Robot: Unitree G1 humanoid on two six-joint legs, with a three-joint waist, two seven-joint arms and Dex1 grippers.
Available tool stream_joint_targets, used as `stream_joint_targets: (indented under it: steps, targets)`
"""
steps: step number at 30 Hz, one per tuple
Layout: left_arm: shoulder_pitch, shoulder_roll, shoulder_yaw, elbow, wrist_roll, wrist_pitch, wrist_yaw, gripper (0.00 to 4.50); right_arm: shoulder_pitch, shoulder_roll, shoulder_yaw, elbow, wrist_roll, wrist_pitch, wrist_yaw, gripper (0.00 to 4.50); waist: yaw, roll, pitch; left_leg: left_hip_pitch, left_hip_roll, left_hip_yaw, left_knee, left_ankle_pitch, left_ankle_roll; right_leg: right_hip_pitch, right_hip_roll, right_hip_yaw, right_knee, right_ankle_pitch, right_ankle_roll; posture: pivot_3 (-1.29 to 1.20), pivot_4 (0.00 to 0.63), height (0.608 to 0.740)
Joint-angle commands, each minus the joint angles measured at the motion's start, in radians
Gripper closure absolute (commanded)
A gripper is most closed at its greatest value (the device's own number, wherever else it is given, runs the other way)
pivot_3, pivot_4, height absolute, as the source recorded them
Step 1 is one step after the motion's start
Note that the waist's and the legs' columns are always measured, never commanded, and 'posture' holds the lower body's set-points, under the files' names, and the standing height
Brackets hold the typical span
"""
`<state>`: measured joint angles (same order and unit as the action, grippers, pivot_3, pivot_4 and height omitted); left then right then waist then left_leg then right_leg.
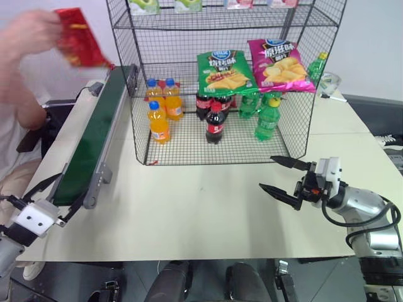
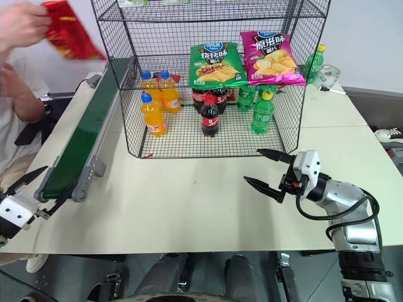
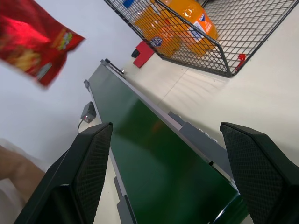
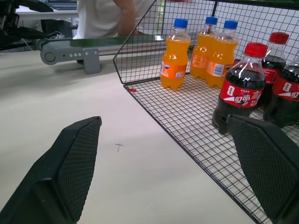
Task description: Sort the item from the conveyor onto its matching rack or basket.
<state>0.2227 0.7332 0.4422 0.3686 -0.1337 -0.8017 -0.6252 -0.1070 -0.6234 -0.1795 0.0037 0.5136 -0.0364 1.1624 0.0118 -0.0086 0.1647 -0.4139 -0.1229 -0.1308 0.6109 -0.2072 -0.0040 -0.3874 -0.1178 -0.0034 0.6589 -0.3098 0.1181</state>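
The red crisp bag is not on the belt yet: a person's hand holds it in the air above the far end of the conveyor, well away from both arms. The left pincer waits at the near end of the belt with its fingers spread wide and nothing between them; the right pincer hovers over the bare table in front of the wire rack, also wide apart and empty. The main risk, as I judge it, is timing: if the bag rides down the belt and reaches the end roller before the left pincer closes, it could slide off onto the table or floor. The glossy bag is light and puffy, so a pinch on an edge may slip or crush it. Sorting could also go wrong, since the rack already holds a green crisp bag and a pink crisp bag side by side above the bottles.
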Motion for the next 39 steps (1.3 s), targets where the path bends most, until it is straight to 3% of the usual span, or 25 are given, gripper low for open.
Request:
stream_joint_targets:
  steps: [1, 15, 30, 35, 39]
  targets:
    - [0.001, 0.011, 0.015, -0.006, 0.02, -0.031, 0.032, 0.65, -0.016, 0.003, -0.006, -0.007, -0.001, -0.022, 0.002, 0.0, 0.0, 0.0, 0.0, 0.0, 0.0, 0.0, 0.0, 0.0, 0.0, 0.0, 0.0, 0.0, 0.0, 0.0, 0.0, 0.0, 0.15, 0.74]
    - [0.031, 0.057, 0.041, 0.12, 0.248, -0.224, 0.215, 0.65, -0.011, 0.0, -0.002, -0.006, -0.004, -0.028, 0.007, 0.0, 0.0, 0.0, 0.0, 0.0, 0.0, 0.0, 0.0, 0.0, 0.0, 0.0, 0.0, 0.0, 0.0, 0.0, 0.0, 0.0, 0.15, 0.74]
    - [0.065, 0.085, 0.03, 0.123, 0.318, -0.286, 0.344, 0.65, -0.014, 0.007, 0.004, -0.005, -0.005, -0.028, 0.009, 0.0, 0.0, 0.0, 0.0, 0.0, 0.0, 0.0, -0.001, 0.0, -0.001, -0.001, 0.0, 0.0, 0.0, 0.001, 0.002, 0.0, 0.15, 0.74]
    - [0.071, 0.093, 0.049, 0.108, 0.421, -0.291, 0.423, 0.65, -0.014, 0.012, 0.004, -0.011, -0.003, -0.022, 0.005, 0.0, 0.0, 0.0, 0.0, 0.0, 0.0, 0.0, -0.001, 0.0, -0.001, -0.001, 0.0, 0.0, 0.0, 0.001, 0.003, 0.0, 0.15, 0.74]
    - [0.091, 0.104, 0.083, 0.07, 0.593, -0.295, 0.54, 0.65, 0.005, 0.015, 0.018, -0.062, 0.042, 0.022, 0.033, 0.0, 0.0, 0.0, 0.0, 0.0, 0.0, 0.0, -0.001, 0.0, -0.001, -0.001, 0.0, 0.0, 0.0, 0.001, 0.003, 0.0, 0.15, 0.74]
